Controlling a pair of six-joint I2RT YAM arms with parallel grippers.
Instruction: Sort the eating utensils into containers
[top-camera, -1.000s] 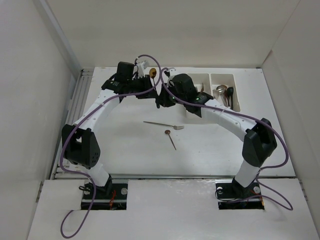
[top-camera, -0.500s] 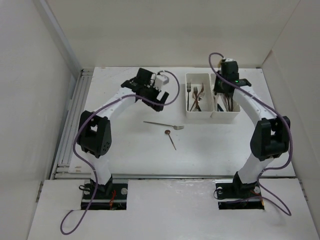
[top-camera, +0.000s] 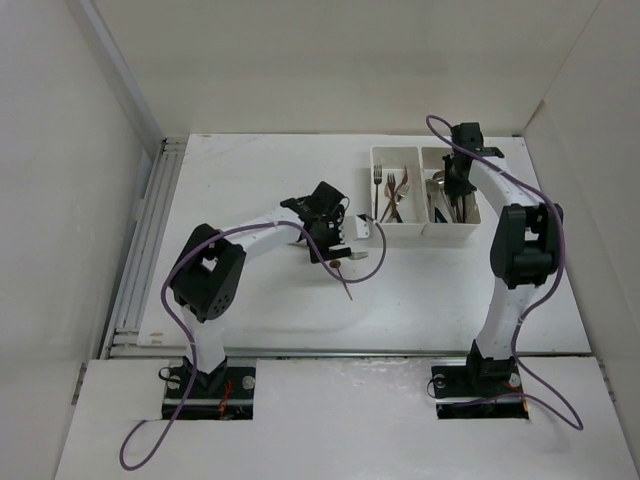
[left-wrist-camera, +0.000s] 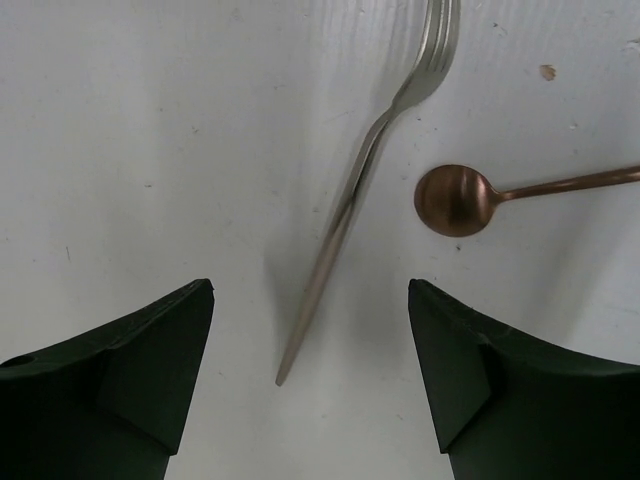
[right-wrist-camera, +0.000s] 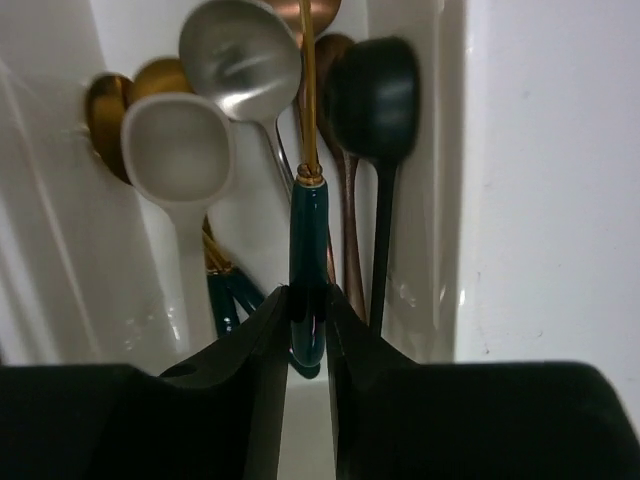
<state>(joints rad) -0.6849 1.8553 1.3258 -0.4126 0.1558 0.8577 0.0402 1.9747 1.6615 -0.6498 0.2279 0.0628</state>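
Note:
Two eating utensils lie on the white table: a silver fork and a small copper spoon. My left gripper hangs open just above the fork's handle, one finger on each side, touching nothing. The containers are two joined white bins; the left one holds forks and the right one holds spoons. My right gripper reaches into the right bin. Its jaws press on the dark teal handle of a gold-stemmed utensil among several spoons.
White walls enclose the table on three sides. A metal rail runs along the table's left edge. Purple cables loop off both arms. The bins stand at the back right.
My left arm swung from the back of the table down over the silver fork, and its jaws opened. My right arm moved right, carrying the teal-handled utensil into the right bin.

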